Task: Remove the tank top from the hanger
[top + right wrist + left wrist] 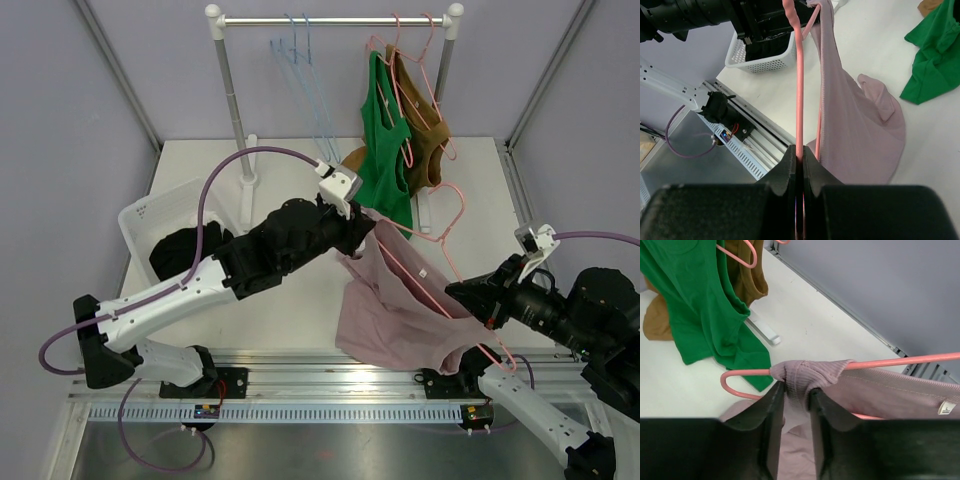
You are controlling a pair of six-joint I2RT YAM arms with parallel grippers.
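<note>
**Top view.** The pale pink ribbed tank top (395,315) hangs in the air between the two arms, its lower half pooled on the white table (290,300) near the front edge. It is strung on a pink wire hanger (410,255) held on a slant. The left gripper (362,215) is at one end and the right gripper (462,293) nearer the other. A white perforated plastic basket (145,215) sits at the left of the table with a dark garment (180,250) heaped inside, and I see nothing else in it. A green tank top (385,160) and a brown tank top (420,130) hang on the white clothes rail (330,20) behind.

**Left wrist view.** The jaws are pinched shut on the bunched shoulder strap (807,375), right where it wraps over the hanger's arm. The strap has not yet cleared the rounded end.

**Right wrist view.** The jaws are clamped tight on the hanger's thin rod, with no gap visible. Cloth drapes beside the rod, well away from the basket.

**Step, as I judge it.** The job is mid-strip: one arm anchors the hanger while the other peels the strap. Next, the left arm should draw the strap outward past the hanger's shoulder tip while the right holds firm. The far strap comes after that. Too steep a pull risks snagging the ribbed cloth on the bend.
</note>
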